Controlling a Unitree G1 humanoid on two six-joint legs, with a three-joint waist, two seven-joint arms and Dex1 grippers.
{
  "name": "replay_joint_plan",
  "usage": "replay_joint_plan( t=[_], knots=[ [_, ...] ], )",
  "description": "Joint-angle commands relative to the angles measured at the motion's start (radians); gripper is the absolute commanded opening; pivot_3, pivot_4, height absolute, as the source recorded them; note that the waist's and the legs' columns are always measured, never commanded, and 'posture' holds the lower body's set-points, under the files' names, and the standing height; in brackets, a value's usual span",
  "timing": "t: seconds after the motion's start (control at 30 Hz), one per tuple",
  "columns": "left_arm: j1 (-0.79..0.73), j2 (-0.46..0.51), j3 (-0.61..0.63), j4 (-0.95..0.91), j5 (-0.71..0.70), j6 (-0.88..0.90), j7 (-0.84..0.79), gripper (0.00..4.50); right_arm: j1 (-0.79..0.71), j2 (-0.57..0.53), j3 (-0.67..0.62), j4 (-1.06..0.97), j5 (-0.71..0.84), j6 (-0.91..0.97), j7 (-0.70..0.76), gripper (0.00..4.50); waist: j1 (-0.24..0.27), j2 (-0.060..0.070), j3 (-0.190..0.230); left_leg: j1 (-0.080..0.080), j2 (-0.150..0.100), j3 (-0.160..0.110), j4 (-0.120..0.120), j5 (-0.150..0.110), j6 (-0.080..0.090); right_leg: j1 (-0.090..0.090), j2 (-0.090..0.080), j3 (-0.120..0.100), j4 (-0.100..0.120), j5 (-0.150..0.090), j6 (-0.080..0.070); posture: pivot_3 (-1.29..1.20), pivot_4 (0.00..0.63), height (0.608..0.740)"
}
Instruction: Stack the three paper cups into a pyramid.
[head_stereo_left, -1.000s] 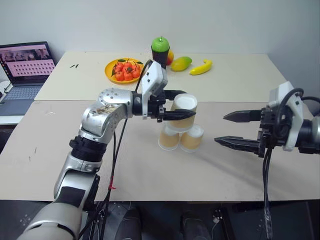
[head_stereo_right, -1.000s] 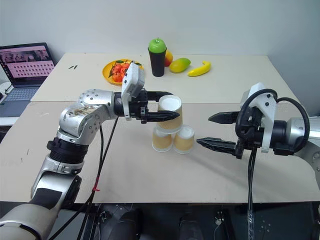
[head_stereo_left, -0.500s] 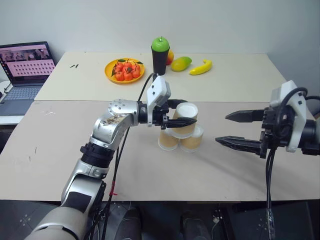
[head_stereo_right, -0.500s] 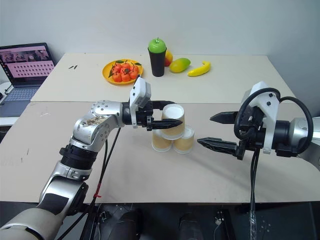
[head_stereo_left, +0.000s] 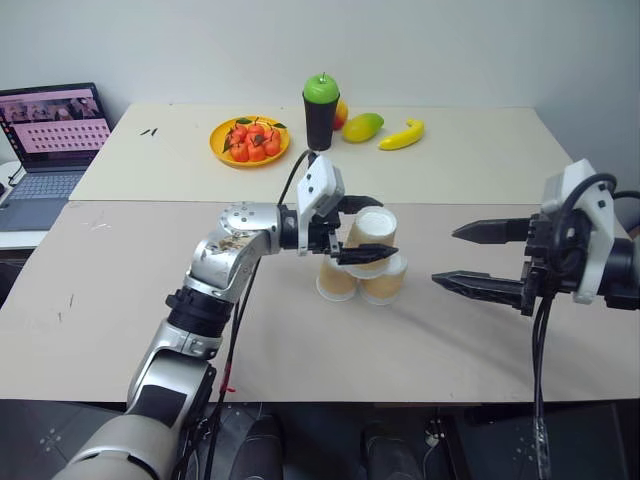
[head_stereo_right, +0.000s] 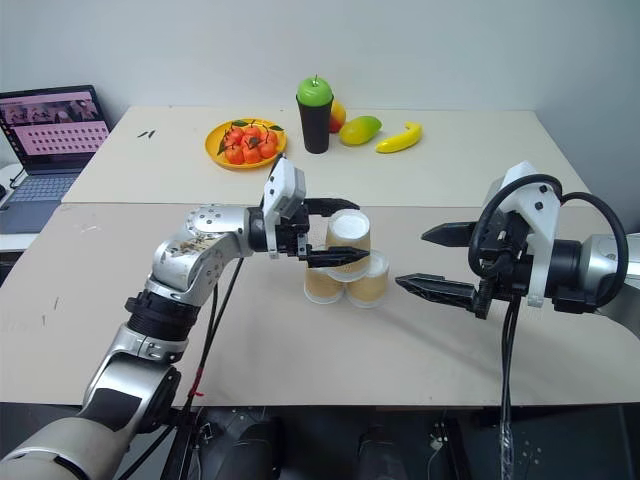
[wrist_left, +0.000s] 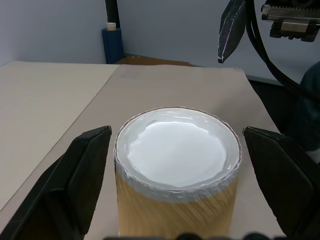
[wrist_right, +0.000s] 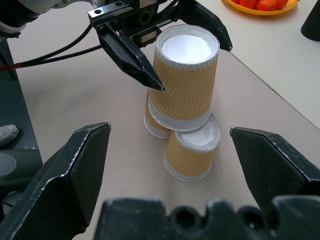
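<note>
Since the earlier frame, the left gripper has gone from clamped on the top cup to released; its black fingers now flank the cup with gaps on both sides, as the left wrist view confirms.

Largest first: the table offers broad bare surface across the lower half of the frame, with its near edge well below the cups. The laptop sits at the far left, and the plate of oranges, black cup, mango and banana lie along the upper centre, all well apart from the work.

The right gripper hangs spread wide at centre right, holding nothing, near the stack but apart from it.

The three paper cups stand inverted at frame centre: two base cups touching, the top cup bridging them, leaning slightly. Judged light, thin-walled, easily crushed or toppled; any regrip belongs on the ribbed mid-wall, gently. Withdrawal of the left fingers should run straight back toward the left of the frame, where room is open.
</note>
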Motion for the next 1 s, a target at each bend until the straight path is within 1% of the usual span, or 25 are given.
replay_joint_plan(
  t=[0.03, 0.13, 0.33, 0.47, 0.6, 0.7, 0.8, 0.9, 1.0],
  knots=[
    [-0.044, -0.012, 0.044, -0.043, -0.025, 0.013, 0.030, 4.47, -0.015, -0.021, -0.027, 0.006, 0.000, -0.034, 0.005, 4.50, 0.000, 0.000, 0.000, 0.000, 0.000, 0.000, 0.000, 0.000, 0.000, 0.000, 0.000, 0.000, 0.000, 0.000, 0.000, 0.00, 0.150, 0.735],
    [-0.069, -0.020, 0.065, -0.045, -0.035, 0.025, 0.052, 4.47, -0.021, -0.023, -0.016, 0.012, -0.001, -0.039, 0.005, 4.50, 0.000, 0.000, 0.000, 0.000, 0.000, 0.000, 0.000, 0.000, 0.000, 0.000, 0.000, 0.000, 0.000, 0.000, 0.000, 0.00, 0.150, 0.735],
    [-0.183, -0.055, 0.180, -0.011, -0.103, 0.085, 0.156, 4.47, -0.068, -0.021, 0.032, 0.038, -0.014, -0.057, 0.011, 4.50, -0.001, 0.000, 0.000, 0.000, 0.000, 0.000, 0.000, 0.000, 0.000, 0.000, 0.000, 0.000, 0.000, 0.000, 0.000, 0.00, 0.150, 0.735],
    [-0.195, -0.041, 0.240, -0.026, -0.142, 0.149, 0.214, 4.47, -0.097, -0.024, 0.070, 0.069, -0.033, -0.077, 0.033, 4.50, -0.004, 0.000, 0.000, 0.000, 0.000, 0.000, 0.000, 0.000, 0.000, 0.000, 0.000, 0.000, 0.000, 0.000, 0.000, 0.00, 0.150, 0.735],
    [-0.128, 0.036, 0.292, -0.108, -0.176, 0.223, 0.249, 4.47, -0.089, -0.042, 0.083, 0.104, -0.059, -0.101, 0.078, 4.50, -0.007, 0.000, 0.000, 0.000, 0.000, 0.000, 0.000, 0.000, 0.000, 0.000, 0.000, 0.000, 0.000, 0.000, 0.000, 0.00, 0.150, 0.735],
    [-0.011, 0.158, 0.328, -0.240, -0.216, 0.315, 0.234, 4.47, -0.026, -0.081, 0.044, 0.132, -0.088, -0.119, 0.138, 4.50, -0.009, 0.000, 0.000, 0.000, 0.000, 0.000, -0.001, 0.000, 0.000, 0.000, 0.000, 0.000, 0.000, 0.000, 0.000, 0.00, 0.150, 0.735],
    [0.118, 0.264, 0.346, -0.366, -0.238, 0.371, 0.230, 4.47, 0.047, -0.109, 0.006, 0.173, -0.130, -0.152, 0.182, 4.50, -0.008, 0.000, 0.000, 0.000, 0.000, 0.000, -0.001, 0.000, 0.000, 0.000, 0.000, 0.000, 0.000, 0.000, 0.000, 0.00, 0.150, 0.735],
    [0.197, 0.318, 0.346, -0.428, -0.246, 0.393, 0.239, 4.47, 0.089, -0.115, -0.005, 0.220, -0.176, -0.194, 0.205, 4.50, 0.004, 0.000, 0.000, 0.000, 0.000, 0.000, 0.000, 0.000, 0.000, 0.000, 0.000, 0.000, 0.000, 0.000, 0.000, 0.00, 0.150, 0.735],
    [0.345, 0.351, 0.330, -0.515, -0.210, 0.363, 0.245, 4.47, 0.128, -0.078, -0.008, 0.279, -0.242, -0.257, 0.176, 4.50, 0.002, 0.000, 0.000, 0.000, 0.000, 0.000, 0.001, 0.000, -0.001, 0.001, 0.000, 0.000, 0.000, 0.000, 0.000, 0.00, 0.150, 0.735]
  ],
)
